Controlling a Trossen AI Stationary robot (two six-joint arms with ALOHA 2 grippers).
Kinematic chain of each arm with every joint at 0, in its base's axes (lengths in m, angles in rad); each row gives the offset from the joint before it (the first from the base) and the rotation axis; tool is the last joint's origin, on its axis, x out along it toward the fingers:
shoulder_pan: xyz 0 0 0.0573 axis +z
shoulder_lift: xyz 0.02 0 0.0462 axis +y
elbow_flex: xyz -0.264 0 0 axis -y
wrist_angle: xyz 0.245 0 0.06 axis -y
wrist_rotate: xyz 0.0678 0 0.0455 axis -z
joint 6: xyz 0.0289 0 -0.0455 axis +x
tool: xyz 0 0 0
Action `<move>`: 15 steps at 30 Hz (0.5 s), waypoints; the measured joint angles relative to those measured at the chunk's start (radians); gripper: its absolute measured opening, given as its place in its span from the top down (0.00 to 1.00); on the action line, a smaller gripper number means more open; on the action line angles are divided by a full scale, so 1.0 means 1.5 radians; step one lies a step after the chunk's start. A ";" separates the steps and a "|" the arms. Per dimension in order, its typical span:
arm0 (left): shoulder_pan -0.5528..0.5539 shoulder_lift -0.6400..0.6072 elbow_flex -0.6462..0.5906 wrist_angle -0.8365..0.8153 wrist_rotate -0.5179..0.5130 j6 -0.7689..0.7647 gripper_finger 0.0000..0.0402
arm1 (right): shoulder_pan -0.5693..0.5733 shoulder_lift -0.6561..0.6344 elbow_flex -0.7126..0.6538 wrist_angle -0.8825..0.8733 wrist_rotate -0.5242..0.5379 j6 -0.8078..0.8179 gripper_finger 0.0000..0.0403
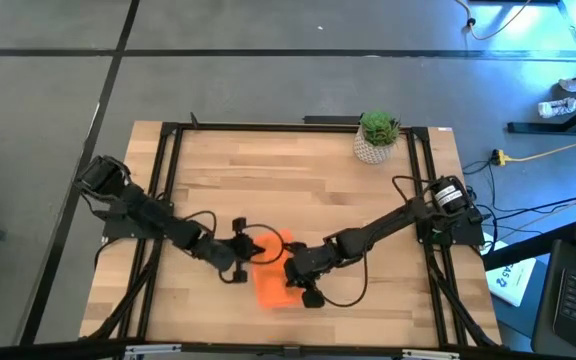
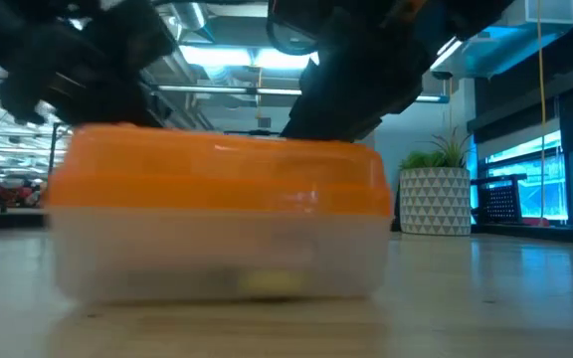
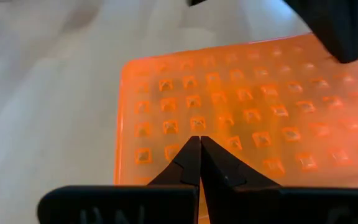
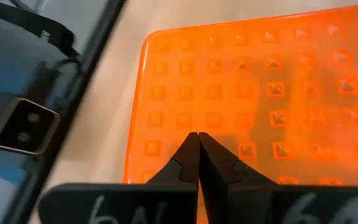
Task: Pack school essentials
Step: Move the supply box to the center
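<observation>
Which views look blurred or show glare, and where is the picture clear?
Low view: the orange lid and the clear case beneath it look soft, with a small glare spot on the lid; the potted plant is sharper. Left wrist view: the lid's studs blur toward the far edge, the shut left gripper is crisp. High view: evenly lit wooden table.

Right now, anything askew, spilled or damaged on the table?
Nothing stands out. The case sits flat with its orange lid on, both shut grippers, left and right, over the lid. The plant stands upright at the far edge. Nothing spilled.
</observation>
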 joint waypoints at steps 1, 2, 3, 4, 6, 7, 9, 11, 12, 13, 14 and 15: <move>0.010 0.000 0.000 0.000 0.001 0.012 1.00 | -0.003 -0.003 0.000 -0.013 0.004 -0.004 0.99; 0.021 0.000 0.000 0.001 0.001 0.022 1.00 | -0.007 -0.004 0.000 -0.020 0.007 -0.006 0.99; 0.032 0.000 0.000 0.000 0.003 0.033 1.00 | -0.011 -0.006 0.000 -0.022 0.008 -0.013 0.99; 0.041 0.000 0.000 0.001 0.006 0.040 1.00 | -0.014 -0.009 0.000 -0.027 0.009 -0.019 0.99; 0.058 0.000 0.000 0.002 0.009 0.055 1.00 | -0.021 -0.013 0.000 -0.034 0.013 -0.035 0.99; 0.064 0.000 0.000 0.002 0.009 0.066 1.00 | -0.024 -0.019 0.000 -0.040 0.018 -0.040 0.99; 0.075 -0.007 -0.001 0.003 0.010 0.086 1.00 | -0.029 -0.030 -0.002 -0.052 0.031 -0.059 0.99; 0.081 -0.027 -0.002 -0.003 0.011 0.109 1.00 | -0.033 -0.050 -0.004 -0.077 0.049 -0.080 0.99; 0.084 -0.039 -0.003 -0.009 0.015 0.122 1.00 | -0.034 -0.063 -0.005 -0.095 0.063 -0.089 0.99; 0.086 -0.056 -0.005 -0.017 0.029 0.136 1.00 | -0.036 -0.075 -0.007 -0.116 0.086 -0.097 0.99; 0.085 -0.074 -0.006 -0.024 0.040 0.150 1.00 | -0.038 -0.091 -0.008 -0.143 0.112 -0.104 0.99; 0.084 -0.096 -0.005 -0.024 0.043 0.163 1.00 | -0.041 -0.107 -0.009 -0.170 0.137 -0.111 0.99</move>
